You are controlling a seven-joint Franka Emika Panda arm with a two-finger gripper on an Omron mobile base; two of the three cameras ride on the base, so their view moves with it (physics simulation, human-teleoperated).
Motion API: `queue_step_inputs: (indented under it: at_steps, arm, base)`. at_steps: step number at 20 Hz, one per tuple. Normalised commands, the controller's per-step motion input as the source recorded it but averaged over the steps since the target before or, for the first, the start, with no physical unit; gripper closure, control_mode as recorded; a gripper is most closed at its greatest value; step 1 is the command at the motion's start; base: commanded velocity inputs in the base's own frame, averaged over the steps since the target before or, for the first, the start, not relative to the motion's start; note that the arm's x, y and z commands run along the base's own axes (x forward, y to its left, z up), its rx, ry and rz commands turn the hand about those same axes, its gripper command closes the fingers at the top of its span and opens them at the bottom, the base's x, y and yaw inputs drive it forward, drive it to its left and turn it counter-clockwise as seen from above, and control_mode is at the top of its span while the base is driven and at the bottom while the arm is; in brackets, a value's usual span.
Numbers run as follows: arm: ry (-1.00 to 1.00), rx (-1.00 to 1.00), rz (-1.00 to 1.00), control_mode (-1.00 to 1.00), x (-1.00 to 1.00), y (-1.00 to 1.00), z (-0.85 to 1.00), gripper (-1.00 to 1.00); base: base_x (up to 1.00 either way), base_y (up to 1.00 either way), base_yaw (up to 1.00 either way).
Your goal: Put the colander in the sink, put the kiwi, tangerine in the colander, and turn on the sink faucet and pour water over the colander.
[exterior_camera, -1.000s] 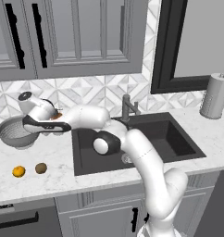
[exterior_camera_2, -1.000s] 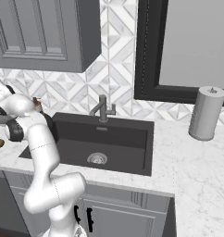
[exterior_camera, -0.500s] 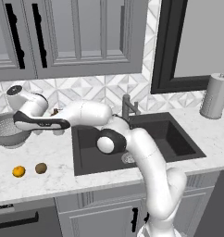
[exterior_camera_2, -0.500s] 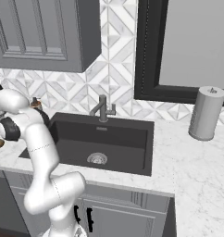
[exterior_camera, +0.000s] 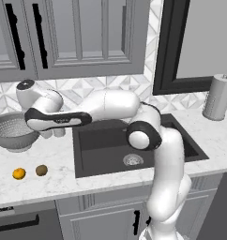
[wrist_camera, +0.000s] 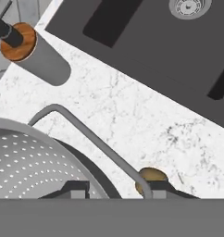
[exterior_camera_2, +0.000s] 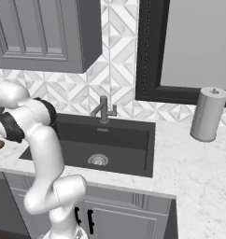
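Since a second ago, the gripper has stayed at the colander (exterior_camera: 13, 131), shifting only slightly. One sink (exterior_camera: 134, 145), one perforated silver colander on the counter left of it, one tangerine (exterior_camera: 19, 173) and one brown kiwi (exterior_camera: 41, 170) are counted. The gripper (wrist_camera: 115, 192) straddles the colander's rim handle; whether it is clamped cannot be told.

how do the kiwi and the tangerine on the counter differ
The kiwi is dull brown and slightly oval; the tangerine is bright orange and round. The kiwi lies nearer the sink, the tangerine farther left. Both are small, similar in size, and rest on the counter.
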Motion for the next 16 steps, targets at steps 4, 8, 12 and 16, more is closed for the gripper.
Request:
queue_step_inputs:
  at_steps: [4,8,12,16]
  arm:
    - [-0.11,0.26,-0.03,-1.00,-1.00,-0.99,0.36,1.00]
    - [-0.03,0.21,-0.02,-1.00,-1.00,-0.97,0.30,1.00]
    - [0.00,0.08,-0.02,-1.00,-0.91,-1.00,0.22,1.00]
    - [0.08,0.05,0.00,-1.00,-0.13,-1.00,0.43,1.00]
  base:
    - [0.00,0.00,0.00]
    - [0.00,0.00,0.00]
    - [0.00,0.00,0.00]
    - [0.00,0.00,0.00]
